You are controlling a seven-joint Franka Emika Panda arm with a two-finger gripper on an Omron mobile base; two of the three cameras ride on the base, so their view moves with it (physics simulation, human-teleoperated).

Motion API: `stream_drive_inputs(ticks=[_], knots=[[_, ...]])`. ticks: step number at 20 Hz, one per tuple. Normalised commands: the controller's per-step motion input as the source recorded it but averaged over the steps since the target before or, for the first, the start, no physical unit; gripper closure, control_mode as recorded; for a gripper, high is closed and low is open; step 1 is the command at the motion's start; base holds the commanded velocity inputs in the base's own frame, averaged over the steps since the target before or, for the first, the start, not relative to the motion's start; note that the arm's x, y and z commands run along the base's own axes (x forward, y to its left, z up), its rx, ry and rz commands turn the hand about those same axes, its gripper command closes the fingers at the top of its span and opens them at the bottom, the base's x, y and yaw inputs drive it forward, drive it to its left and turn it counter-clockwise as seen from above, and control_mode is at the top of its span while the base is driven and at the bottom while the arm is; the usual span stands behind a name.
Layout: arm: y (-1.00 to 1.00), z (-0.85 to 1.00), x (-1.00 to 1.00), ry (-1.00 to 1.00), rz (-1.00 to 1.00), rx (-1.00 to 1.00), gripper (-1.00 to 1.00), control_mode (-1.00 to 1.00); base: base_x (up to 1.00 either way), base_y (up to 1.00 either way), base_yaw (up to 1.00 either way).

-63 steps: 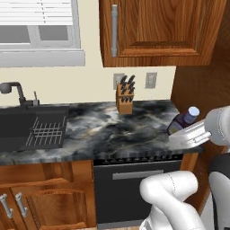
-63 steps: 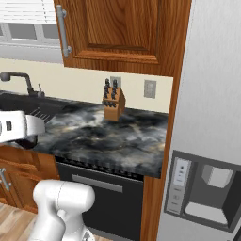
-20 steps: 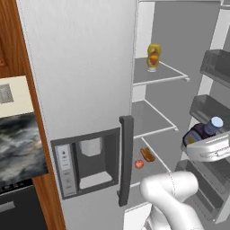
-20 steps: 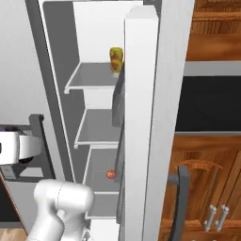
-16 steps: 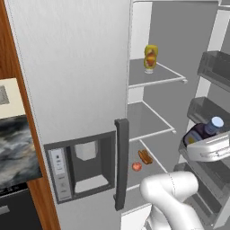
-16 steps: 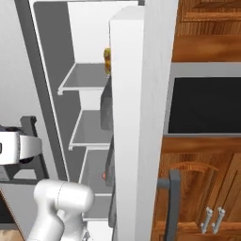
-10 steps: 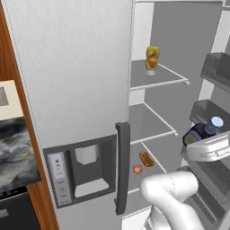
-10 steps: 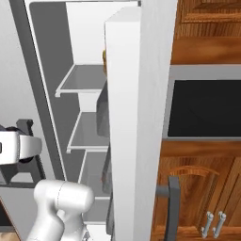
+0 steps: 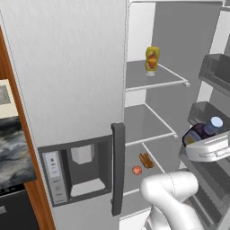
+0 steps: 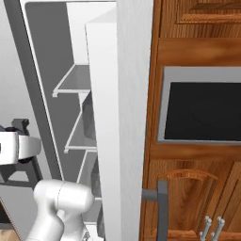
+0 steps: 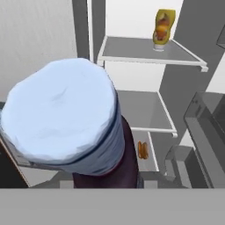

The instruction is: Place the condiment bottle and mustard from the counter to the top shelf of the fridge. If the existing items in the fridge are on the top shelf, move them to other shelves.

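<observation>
My gripper (image 9: 195, 139) is shut on the condiment bottle (image 9: 201, 132), a dark bottle with a pale blue cap, held in front of the open fridge at about middle-shelf height. In the hand view the condiment bottle's cap (image 11: 66, 116) hides the fingertips. A yellow squeeze bottle with an orange label, which looks like the mustard (image 9: 152, 59), stands upright near the back of the top shelf (image 9: 167, 83); the hand view shows the mustard (image 11: 161, 29) up and to the right of the cap. The middle shelf (image 9: 150, 134) is bare.
A hot dog (image 9: 146, 160) and a small red fruit (image 9: 137, 170) lie on a lower shelf. The closed left door has a dispenser (image 9: 81, 167) and a dark handle (image 9: 117, 168). Door bins (image 9: 216, 72) line the open right door (image 10: 120, 122). A wall oven (image 10: 202, 109) sits among the wooden cabinets.
The base has driven from the counter to the fridge, so the whole picture has shifted. The bottle stays in my shut gripper, at the same place relative to the arm.
</observation>
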Motion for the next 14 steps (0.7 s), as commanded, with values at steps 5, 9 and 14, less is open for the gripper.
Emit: stream_drive_inputs(ticks=[5, 9, 14], knots=[[0.0, 0.0, 0.05, 0.0, 0.0, 0.0, 1.0, -1.0, 0.14, -0.06, 0.03], [0.0, 0.22, 0.38, 0.0, -0.04, 0.03, 1.0, -1.0, 0.0, 0.0, 0.0], [-0.1, 0.47, 0.4, 0.03, -0.02, 0.11, 1.0, -1.0, 0.0, 0.0, 0.0]])
